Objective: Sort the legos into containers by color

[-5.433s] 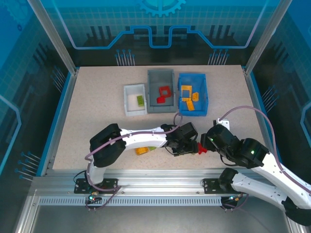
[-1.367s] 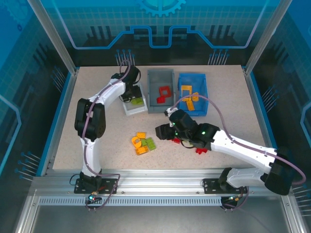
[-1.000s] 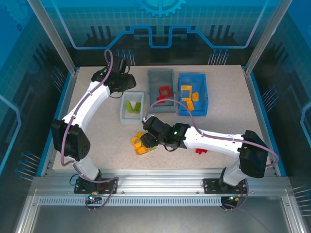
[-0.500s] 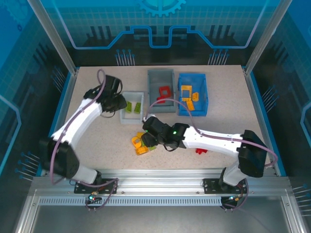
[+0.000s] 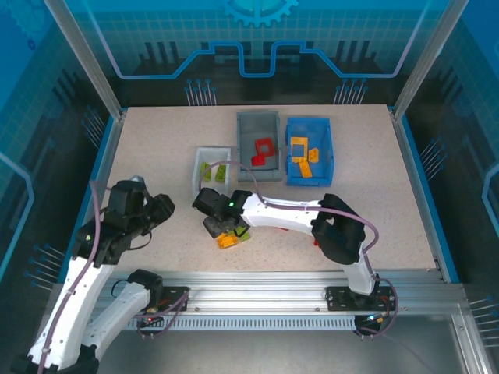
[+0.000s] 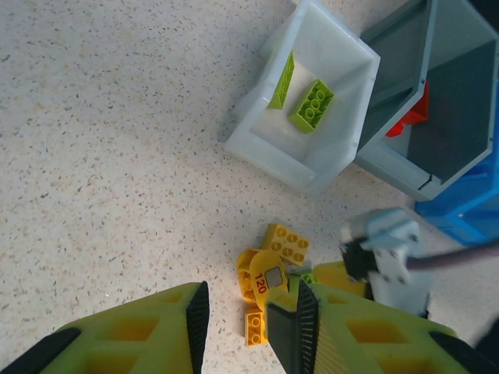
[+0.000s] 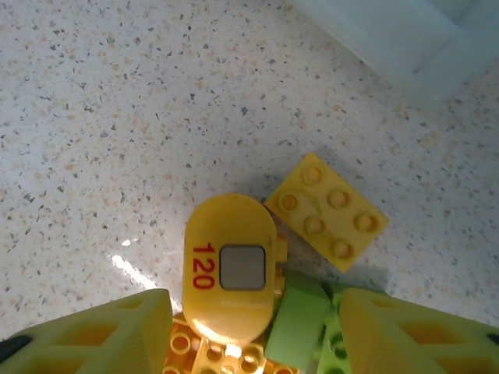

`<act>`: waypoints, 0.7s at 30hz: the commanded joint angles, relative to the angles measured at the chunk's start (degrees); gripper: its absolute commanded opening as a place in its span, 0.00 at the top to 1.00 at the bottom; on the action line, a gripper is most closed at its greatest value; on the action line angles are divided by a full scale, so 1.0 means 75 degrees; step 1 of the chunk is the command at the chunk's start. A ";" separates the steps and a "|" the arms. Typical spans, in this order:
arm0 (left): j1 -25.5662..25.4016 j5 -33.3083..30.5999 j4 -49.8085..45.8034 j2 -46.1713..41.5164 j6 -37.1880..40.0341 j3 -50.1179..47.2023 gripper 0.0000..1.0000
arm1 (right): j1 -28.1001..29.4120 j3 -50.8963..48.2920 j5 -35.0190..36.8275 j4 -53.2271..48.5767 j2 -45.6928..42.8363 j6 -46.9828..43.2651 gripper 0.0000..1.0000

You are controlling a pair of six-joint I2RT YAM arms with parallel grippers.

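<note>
Left jaws away from white bin point(image 5: 197, 171)

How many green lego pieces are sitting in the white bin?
2. A studded green brick lies flat inside the white bin; a second green piece stands on edge beside it. The near wall may hide more.

A red "120" is printed on the top face of the rounded yellow brick point(image 7: 231, 269), running lengthwise near one edge.

There were three bins: one white bin point(image 6: 273, 152), one grey bin point(image 5: 257, 125), one blue bin point(image 5: 322, 134). Two lime green bricks point(image 6: 312, 105) lay in the white, two red pieces point(image 5: 265, 146) in the grey, roughly four orange-yellow pieces point(image 5: 299, 145) in the blue.
</note>
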 commanded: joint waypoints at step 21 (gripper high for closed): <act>0.0053 0.0112 -0.0439 -0.0030 -0.0327 0.0180 0.61 | 0.0234 0.1833 -0.0419 -0.1457 0.1580 0.0063 0.48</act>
